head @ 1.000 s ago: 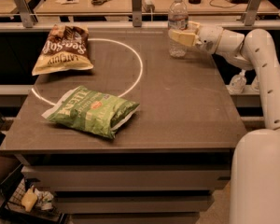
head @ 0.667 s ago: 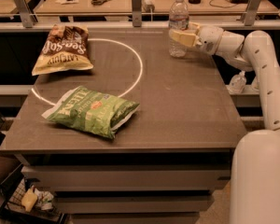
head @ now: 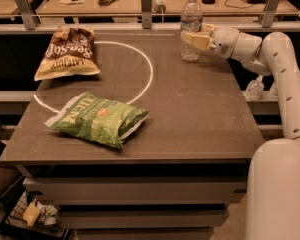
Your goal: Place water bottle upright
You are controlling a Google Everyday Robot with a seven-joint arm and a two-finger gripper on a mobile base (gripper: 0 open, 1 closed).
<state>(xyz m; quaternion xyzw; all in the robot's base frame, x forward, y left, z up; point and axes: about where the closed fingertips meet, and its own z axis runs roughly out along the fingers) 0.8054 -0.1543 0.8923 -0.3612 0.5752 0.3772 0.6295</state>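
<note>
While little has changed vs ~1 s ago, the clear ribbed plastic water bottle (head: pixel 191 24) w/ white cap stays upright at the far right of the dark grey tabletop (head: pixel 190 109), base apparently down. The gripper (head: pixel 196 39) is still round its mid label band, jaws starting to release the bottle. Placement looks done, only release left.

clear water bottle (head: pixel 191 19), cream end effector (head: pixel 192 39) at its middle, green chip bag (head: pixel 97 119), brown chip bag (head: pixel 66 51), grey counter (head: pixel 200 119), white circle (head: pixel 152 76)
</note>
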